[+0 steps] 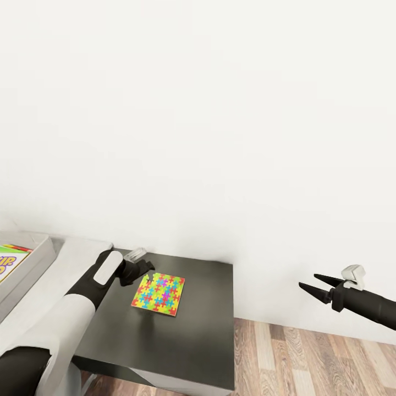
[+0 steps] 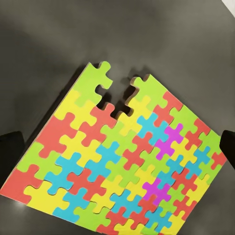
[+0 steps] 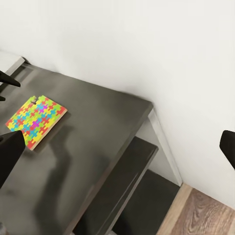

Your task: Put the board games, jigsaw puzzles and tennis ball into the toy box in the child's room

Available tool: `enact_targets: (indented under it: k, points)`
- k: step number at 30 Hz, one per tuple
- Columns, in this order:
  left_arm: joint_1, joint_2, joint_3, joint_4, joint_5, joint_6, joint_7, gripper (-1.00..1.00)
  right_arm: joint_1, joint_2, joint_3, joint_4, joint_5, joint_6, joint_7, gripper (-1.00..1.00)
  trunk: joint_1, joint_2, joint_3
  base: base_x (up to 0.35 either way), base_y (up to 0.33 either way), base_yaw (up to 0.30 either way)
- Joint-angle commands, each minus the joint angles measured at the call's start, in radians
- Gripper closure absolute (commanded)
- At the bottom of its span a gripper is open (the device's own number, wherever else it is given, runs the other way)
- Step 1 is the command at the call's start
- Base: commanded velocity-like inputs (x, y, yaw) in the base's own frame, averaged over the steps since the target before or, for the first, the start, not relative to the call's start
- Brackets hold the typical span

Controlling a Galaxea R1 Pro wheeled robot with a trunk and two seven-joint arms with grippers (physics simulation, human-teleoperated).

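Note:
A jigsaw puzzle [image 1: 159, 293] of bright interlocking pieces lies flat on the table's lower dark grey section [image 1: 206, 324]. My left gripper [image 1: 147, 275] hovers open over the puzzle's far corner. In the left wrist view the puzzle [image 2: 122, 161] spreads between the two dark fingertips [image 2: 11, 151], which stand wide apart. The toy box [image 1: 43, 257] sits at the left edge on the pale grey table top, with a printed board game [image 1: 7, 264] lying in it, cut off by the frame. My right gripper [image 1: 311, 282] is open, off the table's right side, with nothing between its fingers.
A white wall runs behind the table. Wood plank floor [image 1: 319, 357] lies to the right of the dark section. In the right wrist view the dark top [image 3: 98, 161] has a lower shelf [image 3: 132, 196] under its end, and the puzzle [image 3: 34, 117] lies near its far side.

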Motion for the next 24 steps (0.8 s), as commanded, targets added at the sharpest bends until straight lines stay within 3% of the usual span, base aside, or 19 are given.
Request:
enact_targets:
  k: [1, 8, 24]
  points:
    - [0.005, -0.003, -0.002, -0.001, 0.012, 0.0, 0.008, -1.0, -0.002, 0.004, 0.0, -0.001, 0.008, 0.01, 0.015, -1.0, 0.004, -0.009, -0.005, 0.0, 0.0, 0.0]
    - [0.021, -0.01, 0.003, -0.001, 0.014, -0.005, 0.0, -1.0, -0.003, 0.008, -0.001, -0.001, 0.009, 0.011, 0.054, -1.0, 0.016, -0.03, -0.014, 0.0, 0.0, 0.0]
    - [0.024, 0.0, 0.006, 0.003, 0.011, -0.022, -0.07, -1.0, -0.003, -0.003, -0.004, -0.001, 0.01, 0.011, 0.151, -1.0, 0.077, -0.142, -0.064, 0.0, 0.0, 0.0]
